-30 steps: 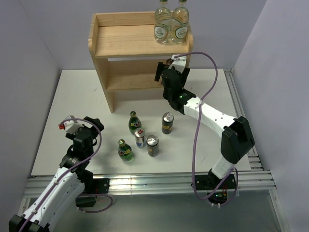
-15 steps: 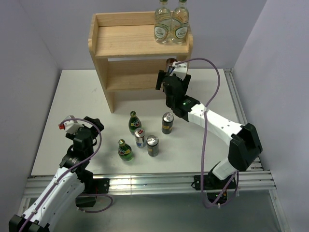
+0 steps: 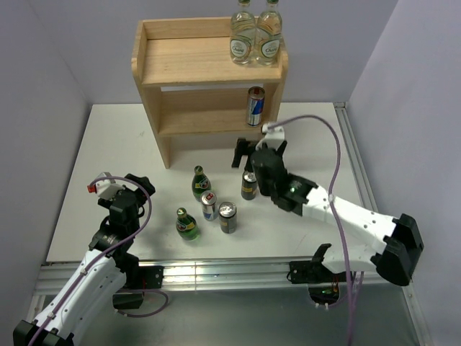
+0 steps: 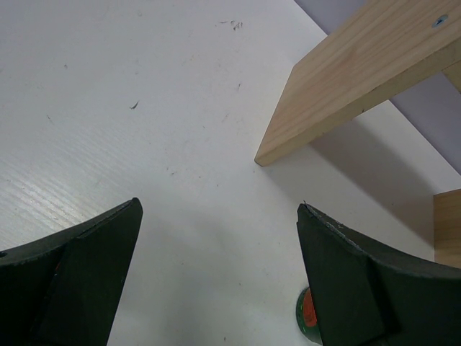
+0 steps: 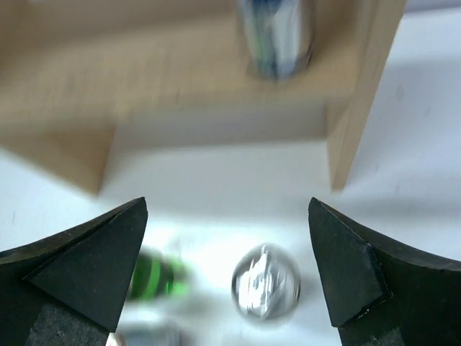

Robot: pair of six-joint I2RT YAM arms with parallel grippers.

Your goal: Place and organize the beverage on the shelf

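We see the shelf (image 3: 209, 61) at the far side of the white tabletop (image 3: 115, 137). One blue-and-silver can (image 3: 256, 107) stands upright at the right end of its lower tier, close to the side panel. Two clear glass bottles (image 3: 256, 32) stand side by side at the right end of the top board.

Five more drinks stand upright on the tabletop in front of the shelf. They are a green bottle (image 3: 200, 182), a second blue-and-silver can (image 3: 209, 205) just in front of it, and a second green bottle (image 3: 186, 224) toward the left. A dark can (image 3: 228, 216) stands beside the blue one, and another dark can (image 3: 248, 189) is to their right.

The right arm (image 3: 338, 213) reaches in over that last can, its jaws spread wide and holding nothing. In the wrist view the can's top shows blurred between the two fingers (image 5: 86, 267), with the shelved can beyond.

The left arm (image 3: 108, 238) sits near the front left of the tabletop, apart from the drinks. Its jaws are likewise parted and empty over bare tabletop, with the foot of a shelf side panel (image 4: 346, 79) ahead of them.
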